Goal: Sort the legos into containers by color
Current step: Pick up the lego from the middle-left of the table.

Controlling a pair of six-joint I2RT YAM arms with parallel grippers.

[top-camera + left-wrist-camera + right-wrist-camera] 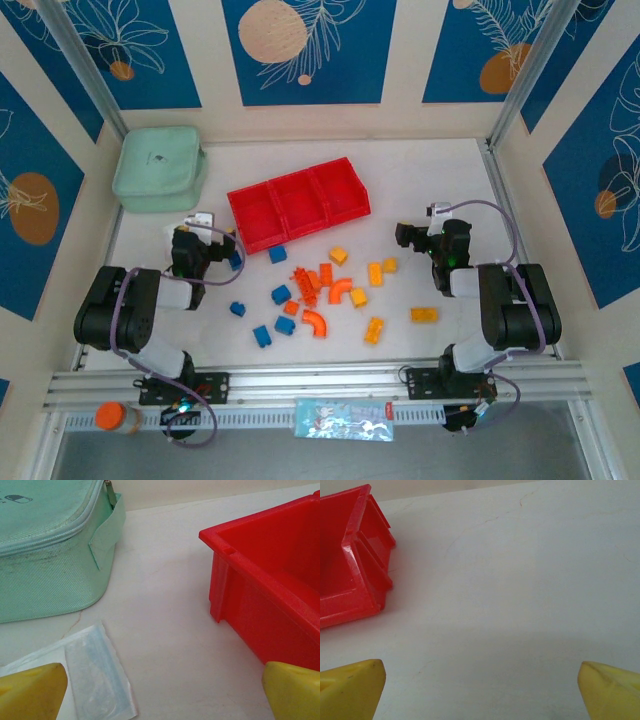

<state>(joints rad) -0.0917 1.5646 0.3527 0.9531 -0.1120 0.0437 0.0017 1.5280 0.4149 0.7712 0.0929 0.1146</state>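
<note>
1. The left claw (pixel 160 697) and the right claw (pixel 480 692) have yellow fingertips (pixel 30 692).
2. The containers (pixel 298 205), ahead of both claws, are plain bright red.
3. The legos (pixel 318 290), between the claws, are blue, orange and yellow-orange.
4. The pouch (pixel 158 168), ahead-left of the left claw, is mint green.
5. The worktop (pixel 440 180) is off-white; the walls (pixel 300 50) carry blue panels with white leaf lines and peach circles.

The containers (pixel 300 205), three compartments joined in a row, sit mid-worktop (pixel 440 170). The soft pouch (pixel 158 168) lies at their 10 o'clock, well apart. The legos (pixel 320 295) lie scattered on the worktop at the containers' 6 o'clock. The left tool (pixel 163 692) stands at the scatter's 9 o'clock, the right tool (pixel 480 690) at its 3 o'clock. A flat packet (pixel 95 675) lies just before the left tool, on the pouch's near side.
</note>
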